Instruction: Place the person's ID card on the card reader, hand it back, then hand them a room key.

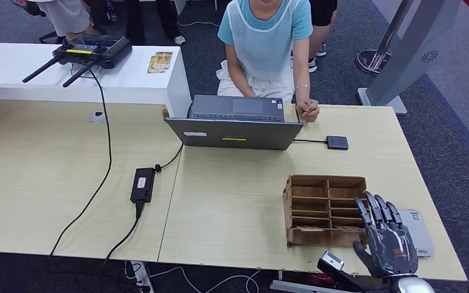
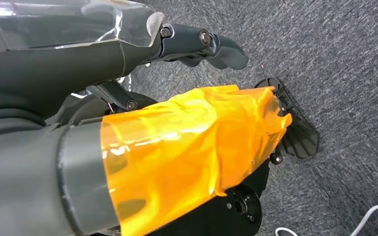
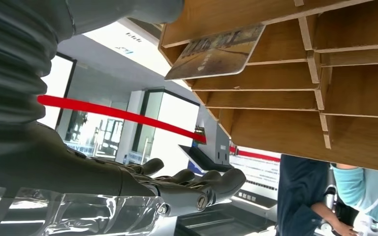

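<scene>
My right hand [image 1: 386, 241] hovers palm-down over the near right corner of a wooden card organizer [image 1: 323, 207], fingers stretched apart and holding nothing. In the right wrist view the same hand [image 3: 177, 189] is spread flat beside the organizer's slots [image 3: 295, 93], one of which holds a room key card [image 3: 216, 51]. Two key cards [image 1: 308, 228] lie in the organizer's front row. A flat grey device [image 1: 420, 235] lies just right of the hand. A small black square reader [image 1: 337, 142] is cabled to the laptop. My left hand [image 2: 197, 42] hangs over grey carpet, holding nothing. One of the person's hands [image 1: 307, 110] rests on the far table edge.
A grey laptop [image 1: 235, 125] stands open in front of the seated person. A black power brick [image 1: 142, 184] and its cables cross the table's left half. A white counter [image 1: 134, 85] at back left carries a black controller [image 1: 91, 52] and some cards [image 1: 159, 61]. A grey stand [image 1: 403, 55] rises at back right.
</scene>
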Controlling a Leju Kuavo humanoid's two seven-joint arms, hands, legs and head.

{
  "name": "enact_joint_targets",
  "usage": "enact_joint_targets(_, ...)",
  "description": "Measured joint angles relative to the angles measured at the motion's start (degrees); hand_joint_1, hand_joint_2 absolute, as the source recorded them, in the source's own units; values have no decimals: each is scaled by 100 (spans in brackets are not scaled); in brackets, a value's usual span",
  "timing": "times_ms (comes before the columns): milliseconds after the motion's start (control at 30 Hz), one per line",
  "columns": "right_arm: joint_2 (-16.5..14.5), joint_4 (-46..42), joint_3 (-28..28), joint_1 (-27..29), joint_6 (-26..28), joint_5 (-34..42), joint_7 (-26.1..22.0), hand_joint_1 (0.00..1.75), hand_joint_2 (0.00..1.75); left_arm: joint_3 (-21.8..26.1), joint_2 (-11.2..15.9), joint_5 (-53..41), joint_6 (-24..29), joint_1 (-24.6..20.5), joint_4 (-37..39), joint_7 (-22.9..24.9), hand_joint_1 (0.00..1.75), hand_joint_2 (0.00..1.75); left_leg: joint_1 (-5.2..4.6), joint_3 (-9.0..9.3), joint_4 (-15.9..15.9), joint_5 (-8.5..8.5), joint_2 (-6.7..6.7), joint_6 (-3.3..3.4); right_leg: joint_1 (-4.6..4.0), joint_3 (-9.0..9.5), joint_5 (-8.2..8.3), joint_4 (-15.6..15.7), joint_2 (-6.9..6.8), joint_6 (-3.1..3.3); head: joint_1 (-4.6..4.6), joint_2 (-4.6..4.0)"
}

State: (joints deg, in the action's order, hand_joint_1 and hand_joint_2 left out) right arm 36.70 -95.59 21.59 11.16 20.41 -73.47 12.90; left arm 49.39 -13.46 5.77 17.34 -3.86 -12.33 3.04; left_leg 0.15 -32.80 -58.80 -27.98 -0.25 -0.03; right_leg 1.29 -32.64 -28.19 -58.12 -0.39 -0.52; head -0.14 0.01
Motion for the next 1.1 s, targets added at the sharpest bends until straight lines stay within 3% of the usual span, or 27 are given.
enact_joint_targets(233,-1,73,1,-112,-26,73,-93,42,175,-78,8,-75,-1,1,0,23,0,0,0,0,0,0,-1,0,0,1,0,0,-1,0,1,0)
enact_joint_targets(367,-2,112,1,-142,-27,75,-107,51,175,-121,16,-80,-3,2,0,34,0,0,0,-1,0,0,-1,0,0,0,0,0,-1,0,1,-1)
enact_joint_targets(667,-2,178,2,-191,-116,101,-150,44,175,-188,25,-173,-28,3,0,68,0,0,0,-1,0,0,-1,0,0,0,0,0,-1,0,2,1)
enact_joint_targets(1000,33,204,3,-201,-362,293,-196,48,175,-295,43,-275,-61,5,0,93,0,0,0,-1,0,0,-1,0,0,0,0,0,-1,0,1,0)
enact_joint_targets(1100,78,204,3,-202,-455,349,-213,58,175,-324,45,-312,-70,5,0,98,0,0,0,-1,0,0,-1,0,0,0,0,0,-1,0,1,0)
